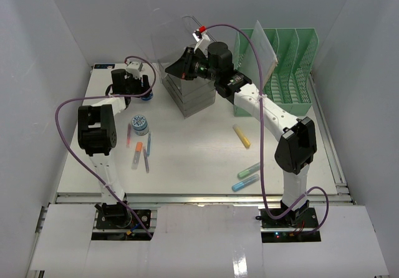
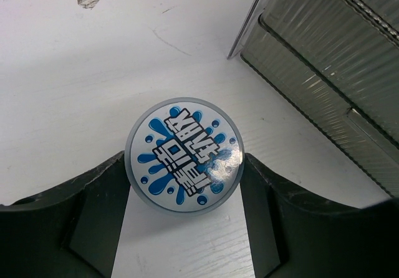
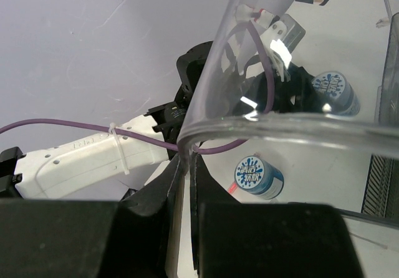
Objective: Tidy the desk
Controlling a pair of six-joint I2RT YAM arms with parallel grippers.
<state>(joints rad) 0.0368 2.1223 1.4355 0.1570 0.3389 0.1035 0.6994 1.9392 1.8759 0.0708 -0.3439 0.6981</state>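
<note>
1. Surface (image 1: pixel 199 153), a large flat white rectangular tabletop with an aluminium rail along its front edge, lies directly under the left gripper (image 2: pixel 184 166) and below the raised right gripper (image 3: pixel 186 166).
2. The left gripper's black fingers (image 2: pixel 93 215) are spread wide, one on each side of a round grey tub with a blue-and-white splash label on its lid (image 2: pixel 182 141). The tub stands upright on the surface between them. The fingers sit right at its sides, but I cannot tell whether they squeeze it.
3. Just right of this gripper and a little beyond it is a stack of smoky translucent ribbed plastic drawers (image 2: pixel 324 60).
4. Back toward the arm bases from this gripper stands a second round grey tub with the same label (image 1: pixel 140 125). Next to it lie a few pens, among them an orange marker (image 1: pixel 137 155).
5. The right gripper is pressed together on the rim of a clear curved plastic container (image 3: pixel 262 128), held up off the surface near the drawer stack.
6. To the right of that gripper is a pale green mesh file rack (image 1: pixel 293 60), with a white sheet (image 1: pixel 265 47) leaning in it.
7. Toward the bases from that gripper, a yellow marker (image 1: pixel 241 136), a green highlighter (image 1: pixel 249 169) and a blue highlighter (image 1: pixel 245 182) lie flat on the surface.
</note>
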